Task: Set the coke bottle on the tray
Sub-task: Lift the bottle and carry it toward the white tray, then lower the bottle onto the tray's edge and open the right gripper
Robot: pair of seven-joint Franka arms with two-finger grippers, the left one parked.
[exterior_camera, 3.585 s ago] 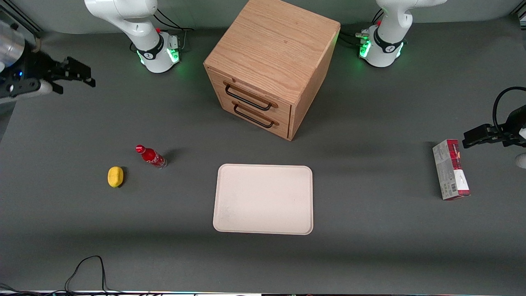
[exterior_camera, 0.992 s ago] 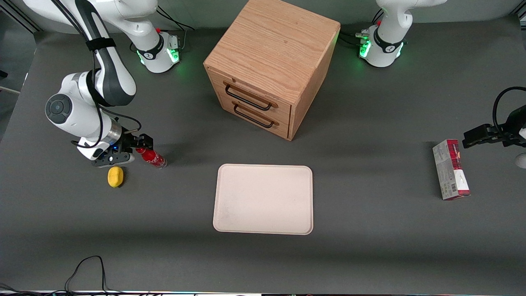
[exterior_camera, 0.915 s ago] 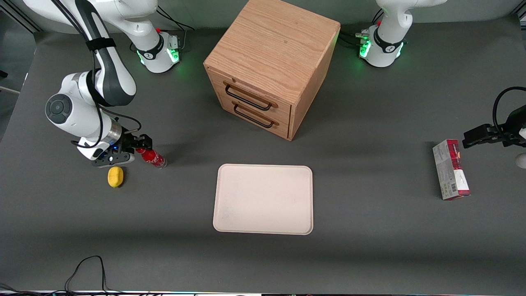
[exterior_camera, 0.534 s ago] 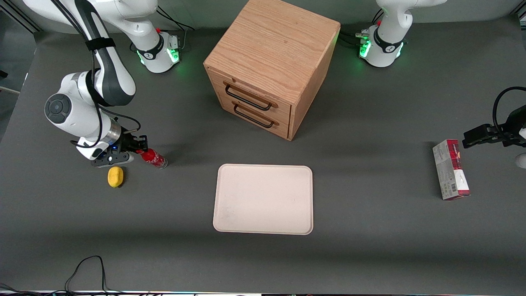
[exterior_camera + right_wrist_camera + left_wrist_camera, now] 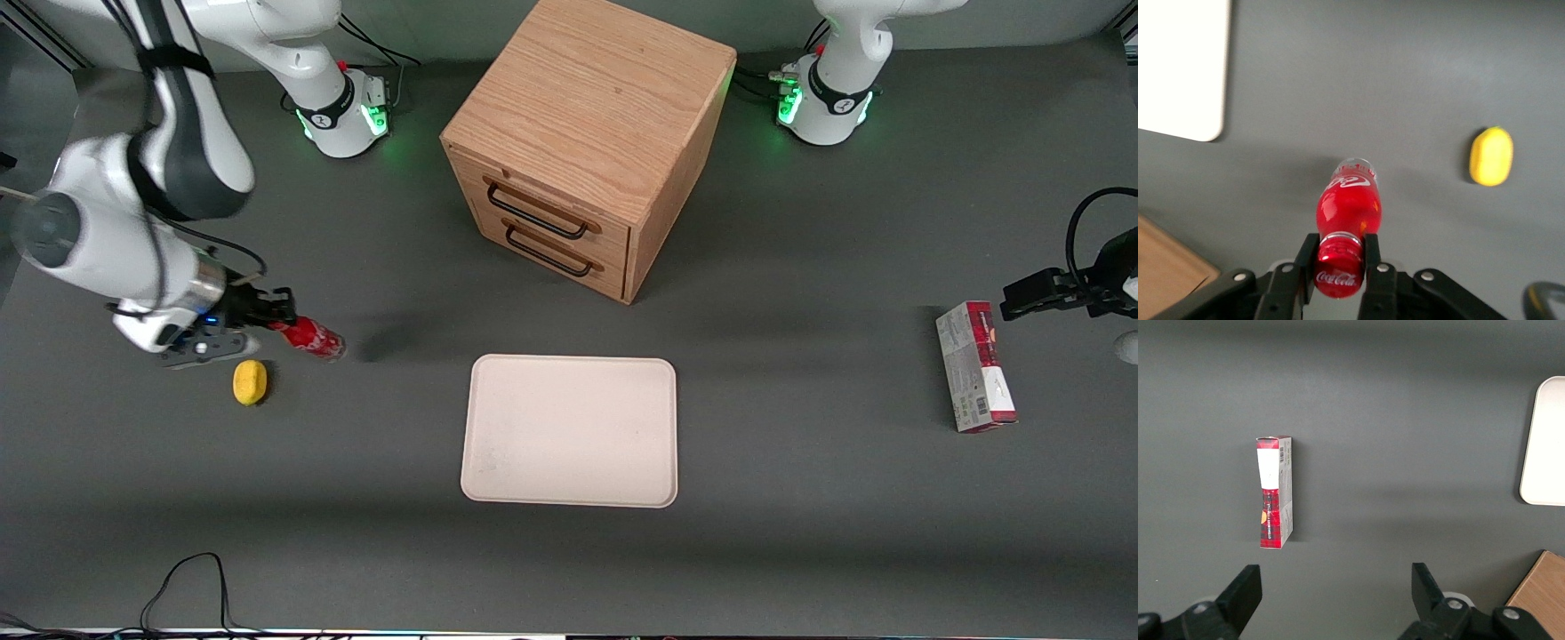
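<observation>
Lifted since half a second ago: coke bottle (image 5: 306, 337), now clear of the table and shifted with the gripper (image 5: 277, 316) toward the working arm's end, shadow falling on the mat beside it. Same for the white arm, drawn up and outward. Everything else unmoved.

Gripper fingers (image 5: 1307, 257) clamped on the red cap of the coke bottle (image 5: 1346, 223), one finger on each side, seen plainly from the right wrist. Bottle hanging tilted, cap at the gripper (image 5: 1338, 267), clear base pointing away toward the tray.

Counted on the table:
- One coke bottle, held in the air, well apart from the tray (image 5: 569, 430), not yet on it.
- One tray, cream-white, flat, nothing on it, nearer the front camera than the cabinet (image 5: 587, 133); a corner of it caught by the right wrist camera (image 5: 1178, 67) and an edge by the left wrist camera (image 5: 1545, 440).
- One lemon (image 5: 250, 382), yellow, just beside the held bottle and a little nearer the front camera; also seen from the right wrist (image 5: 1491, 156).
- One wooden cabinet with two drawers, two black handles (image 5: 536, 213), both drawers shut.
- One red-and-grey carton (image 5: 975, 366), lying flat toward the parked arm's end of the table, well apart from the tray; seen from above by the left wrist camera (image 5: 1274, 491).
- One black cable (image 5: 187, 578) curling at the table edge nearest the front camera.
</observation>
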